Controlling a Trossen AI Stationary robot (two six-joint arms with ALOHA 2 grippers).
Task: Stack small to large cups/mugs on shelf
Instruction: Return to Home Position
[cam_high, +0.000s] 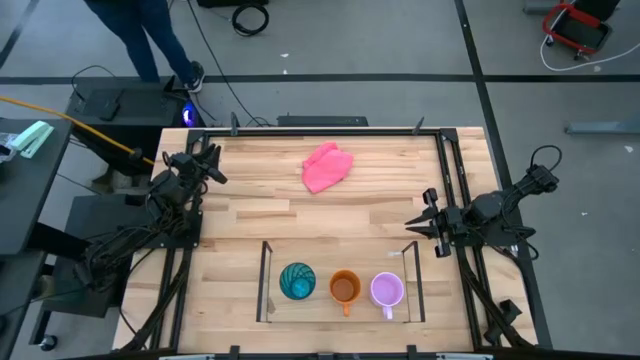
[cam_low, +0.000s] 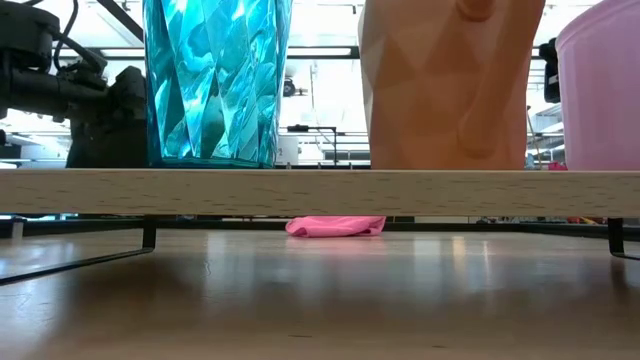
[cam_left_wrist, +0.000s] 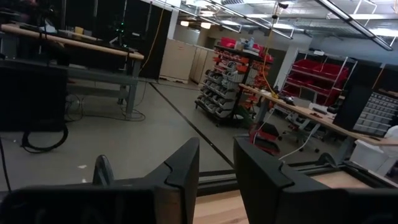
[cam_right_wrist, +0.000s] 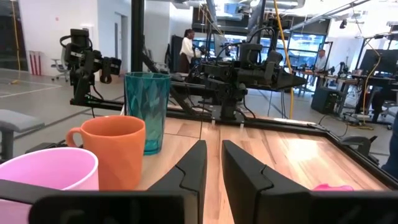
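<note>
Three cups stand upright in a row on the shelf's (cam_high: 266, 282) wooden plank (cam_low: 320, 190), near the table's near edge. From left to right they are the teal tumbler (cam_high: 297, 281) (cam_low: 215, 80), the orange mug (cam_high: 345, 288) (cam_low: 450, 80) and the lilac mug (cam_high: 387, 290) (cam_low: 600, 90). My right gripper (cam_high: 412, 222) (cam_right_wrist: 212, 152) hovers just beyond the shelf's right end, fingers a narrow gap apart. Its wrist view shows the lilac mug (cam_right_wrist: 50, 174), the orange mug (cam_right_wrist: 115, 149) and the tumbler (cam_right_wrist: 147, 109) in line. My left gripper (cam_high: 218, 172) (cam_left_wrist: 217, 155) waits at the table's left edge, slightly open and holding nothing.
A crumpled pink cloth (cam_high: 327, 166) (cam_low: 335, 226) lies toward the far middle of the table. Bare wood stretches between the cloth and the shelf. Dark rails run along the table's left and right sides. A person stands on the floor beyond the far left corner (cam_high: 150, 35).
</note>
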